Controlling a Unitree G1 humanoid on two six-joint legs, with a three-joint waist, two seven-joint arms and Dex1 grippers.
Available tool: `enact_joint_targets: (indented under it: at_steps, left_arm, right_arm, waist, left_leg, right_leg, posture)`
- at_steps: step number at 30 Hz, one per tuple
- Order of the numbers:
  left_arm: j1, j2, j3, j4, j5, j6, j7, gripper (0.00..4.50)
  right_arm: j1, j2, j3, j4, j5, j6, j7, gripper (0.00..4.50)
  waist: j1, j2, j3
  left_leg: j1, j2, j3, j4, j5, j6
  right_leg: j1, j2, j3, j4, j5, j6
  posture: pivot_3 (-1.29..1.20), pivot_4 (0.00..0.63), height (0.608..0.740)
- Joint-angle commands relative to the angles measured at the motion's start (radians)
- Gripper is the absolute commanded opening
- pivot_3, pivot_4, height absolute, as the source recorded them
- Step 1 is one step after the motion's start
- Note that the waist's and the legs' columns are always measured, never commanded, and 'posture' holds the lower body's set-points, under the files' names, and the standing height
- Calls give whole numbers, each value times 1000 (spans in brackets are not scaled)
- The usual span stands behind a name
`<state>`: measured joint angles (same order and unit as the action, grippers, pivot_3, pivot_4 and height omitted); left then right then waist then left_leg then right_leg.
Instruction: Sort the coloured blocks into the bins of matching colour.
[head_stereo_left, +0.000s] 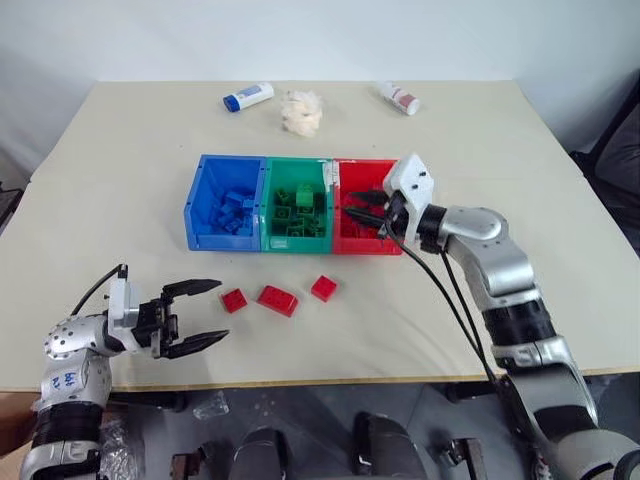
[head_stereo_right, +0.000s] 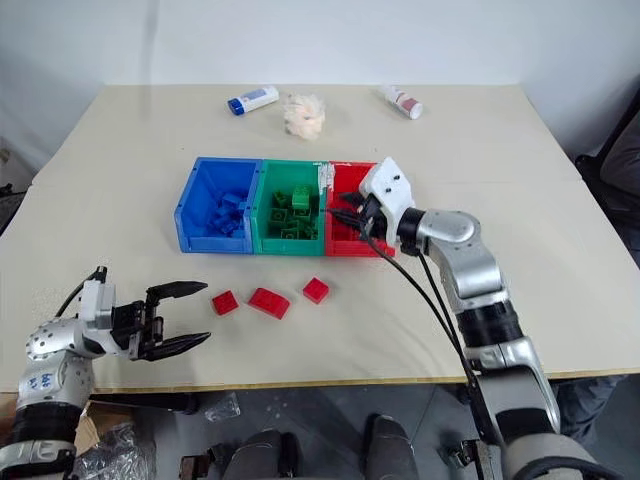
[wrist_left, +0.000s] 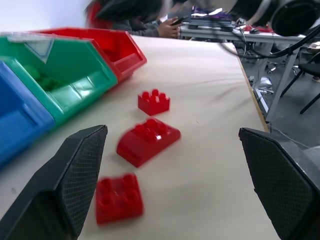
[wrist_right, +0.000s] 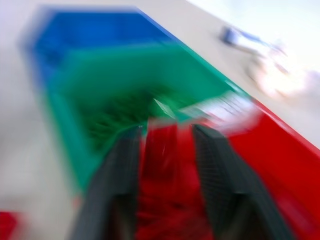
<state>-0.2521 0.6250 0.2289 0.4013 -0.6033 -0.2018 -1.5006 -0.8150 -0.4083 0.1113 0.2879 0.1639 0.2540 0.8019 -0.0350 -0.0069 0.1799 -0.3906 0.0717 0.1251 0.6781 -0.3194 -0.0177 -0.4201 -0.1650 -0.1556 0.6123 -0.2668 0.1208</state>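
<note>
While the right gripper (head_stereo_left: 368, 212) is held over the red bin (head_stereo_left: 350, 178), its hold unclear, three red bricks (head_stereo_left: 277, 299) are awaited by the wide-open, empty left gripper (head_stereo_left: 207, 313).

Right gripper (head_stereo_left: 366, 206) over the red bin (head_stereo_left: 352, 176) — three red bricks (head_stereo_left: 277, 299) lie on the table (head_stereo_left: 140, 150).

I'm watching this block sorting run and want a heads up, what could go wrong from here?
1. The right gripper hangs over the red bin close to the green bin; a brick let go there might land in green.
2. Three red bricks on the table lie close together, so the left gripper, jaws wide open, may knock a neighbour while taking one.
3. The wider brick may slip from a narrow grip.
</note>
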Motion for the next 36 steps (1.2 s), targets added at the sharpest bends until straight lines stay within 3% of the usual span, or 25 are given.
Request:
enact_joint_targets:
  at_steps: [1,5,6,11,18,25,30,36]
  left_arm:
    - [-14,-7,-2,14,4,-16,-52,4500]
    - [-25,-9,-9,25,2,-19,-59,4500]
    - [-28,-9,-11,27,2,-18,-60,4500]
    - [-37,-14,-19,38,3,-19,-67,4500]
    - [-45,-22,-32,50,4,-22,-72,4500]
    - [-65,-23,-39,80,4,-27,-83,4500]
    - [-78,-25,-45,95,5,-28,-86,4500]
    - [-86,-36,-53,90,7,-31,-81,4500]
  right_arm:
    - [-5,-1,-12,-5,5,-53,26,3009]
    - [46,-34,-25,-66,31,-36,74,4361]
    - [71,-50,-30,-97,45,-26,96,4435]
    - [227,-151,-73,-263,147,-3,227,4435]
    - [502,-309,-230,-419,292,2,364,4435]
    - [782,-431,-399,-468,337,4,415,4435]
    - [797,-430,-391,-498,337,19,391,4435]
    - [656,-335,-170,-538,269,105,281,4435]
  waist:
    - [0,0,0]
    - [1,0,0]
    - [3,0,0]
    - [8,0,0]
    - [8,0,0]
    - [7,0,0]
    - [7,0,0]
    - [8,0,0]
  left_leg:
    - [0,0,0,0,0,0]
    - [-1,0,1,0,0,0]
    - [-1,0,1,0,0,0]
    - [-2,0,1,2,0,0]
    - [-1,0,0,2,0,0]
    - [0,0,1,3,0,0]
    - [2,1,0,3,0,0]
    - [2,1,-1,3,0,0]
  right_leg:
    - [0,0,0,0,0,0]
    - [-2,0,0,0,0,0]
    - [-2,0,0,0,0,0]
    - [-1,0,1,0,0,0]
    - [-1,0,1,0,0,0]
    - [0,0,1,0,0,1]
    - [1,0,1,0,0,0]
    - [2,0,0,0,0,0]
  posture:
    - [0,150,740]
    - [0,150,740]
    - [0,150,740]
    - [0,150,740]
    - [0,150,740]
    - [0,150,740]
    - [0,150,740]
    - [0,150,740]
